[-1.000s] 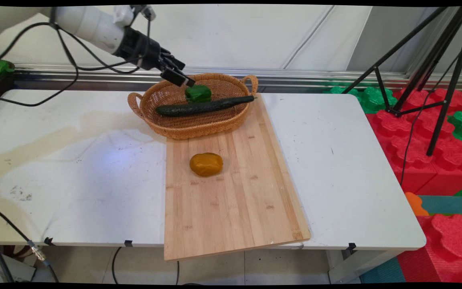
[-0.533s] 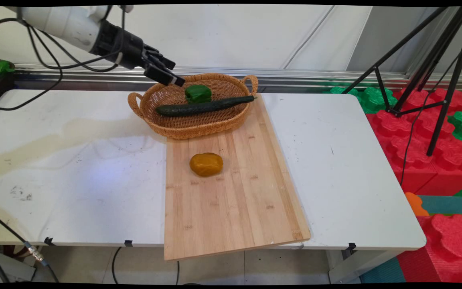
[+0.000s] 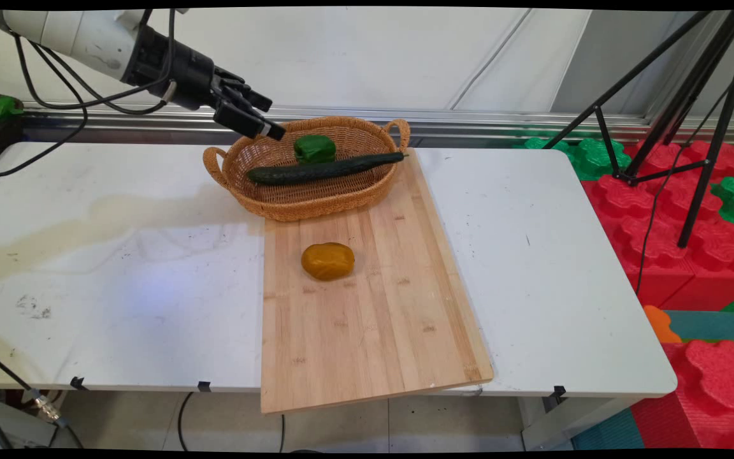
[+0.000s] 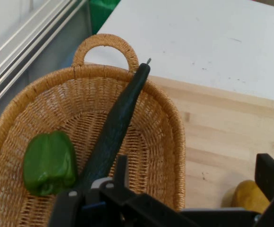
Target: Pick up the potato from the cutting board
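My pincer (image 3: 259, 124) is in the air over the far left rim of the wicker basket (image 3: 290, 201), tilted down toward it. Fingers spread apart, nothing between them; in the hand view one finger (image 4: 271, 177) sits at the right edge and the other (image 4: 66, 208) at lower left, gap wide open.

Nearest thing: green pepper (image 3: 314, 148) lying in the basket's back part, just beside my fingertips in the main view, not touching. In front of it a long dark cucumber (image 3: 325, 169) lies across the basket, its tip resting on the rim by the right handle.

The basket stands on the far end of a wooden cutting board (image 3: 367, 319), its left part overhanging onto the white surface (image 3: 118, 255). A yellow-brown potato (image 3: 327, 261) sits alone on the board, well apart from the basket, nearer the camera. The board's near end sticks out past the surface's near side.

Right of the surface: a black tripod (image 3: 679, 115) and red and green foam blocks (image 3: 673, 217).
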Available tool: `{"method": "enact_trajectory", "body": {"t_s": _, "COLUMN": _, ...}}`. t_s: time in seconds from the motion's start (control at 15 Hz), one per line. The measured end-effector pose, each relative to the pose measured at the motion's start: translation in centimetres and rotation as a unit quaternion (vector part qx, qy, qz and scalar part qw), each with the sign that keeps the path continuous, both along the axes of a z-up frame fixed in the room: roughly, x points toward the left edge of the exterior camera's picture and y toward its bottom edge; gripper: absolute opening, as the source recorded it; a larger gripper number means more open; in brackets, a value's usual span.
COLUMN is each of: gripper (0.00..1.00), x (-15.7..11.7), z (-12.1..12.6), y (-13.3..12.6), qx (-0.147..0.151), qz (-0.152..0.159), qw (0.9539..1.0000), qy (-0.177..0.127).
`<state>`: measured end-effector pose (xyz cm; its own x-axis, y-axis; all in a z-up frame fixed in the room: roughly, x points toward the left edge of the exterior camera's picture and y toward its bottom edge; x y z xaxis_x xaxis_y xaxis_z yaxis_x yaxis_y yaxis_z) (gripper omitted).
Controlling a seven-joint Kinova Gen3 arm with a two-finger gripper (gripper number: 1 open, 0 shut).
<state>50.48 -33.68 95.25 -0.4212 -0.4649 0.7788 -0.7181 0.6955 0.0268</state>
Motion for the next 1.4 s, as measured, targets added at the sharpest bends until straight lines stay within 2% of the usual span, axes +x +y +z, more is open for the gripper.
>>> {"method": "enact_trajectory", "body": {"t_s": 0.6, "gripper": 1.0, "x": -2.6, "z": -1.5, "y": 1.0, "qx": 0.03, "qz": -0.054, "qw": 0.9973, "qy": -0.041}}
{"method": "enact_trajectory", "body": {"t_s": 0.87, "gripper": 1.0, "x": -4.9, "z": -4.0, "y": 1.4, "qx": 0.054, "qz": -0.078, "qw": 0.9934, "qy": -0.065}}
{"method": "enact_trajectory", "body": {"t_s": 1.2, "gripper": 1.0, "x": -7.2, "z": -6.8, "y": 1.1, "qx": 0.068, "qz": -0.1, "qw": 0.9888, "qy": -0.087}}
{"method": "enact_trajectory", "body": {"t_s": 1.4, "gripper": 1.0, "x": -9.1, "z": -9.1, "y": 0.7, "qx": 0.078, "qz": -0.121, "qw": 0.984, "qy": -0.105}}
